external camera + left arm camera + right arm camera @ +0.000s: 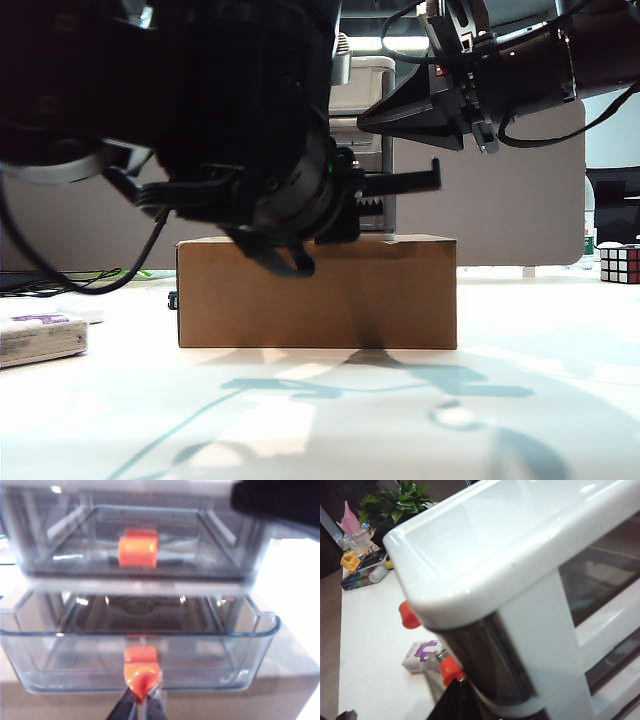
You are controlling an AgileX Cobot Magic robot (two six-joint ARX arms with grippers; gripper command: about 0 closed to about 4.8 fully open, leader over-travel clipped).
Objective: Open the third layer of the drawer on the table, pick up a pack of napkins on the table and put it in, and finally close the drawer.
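left pincer (142, 706): clenched on the third layer's (140, 652) orange handle, drawer pulled out
right pincer: shut on nothing, up above the table
napkins (40, 337): lying on the surface (420, 410)

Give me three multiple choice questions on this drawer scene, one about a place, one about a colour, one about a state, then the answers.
1. Where does the pack of napkins lie?
A. On the table, left of the cardboard box
B. Inside the third layer
C. On top of the box

2. What colour are the drawer handles?
A. Blue
B. Red-orange
C. Black

3. What state is the third layer in?
A. Fully shut
B. Removed
C. Pulled partly out

Answers: 1 A, exterior view shows it there. 2 B, both handles are red-orange. 3 C, it juts out beyond the layer above, with the left gripper shut on its handle.
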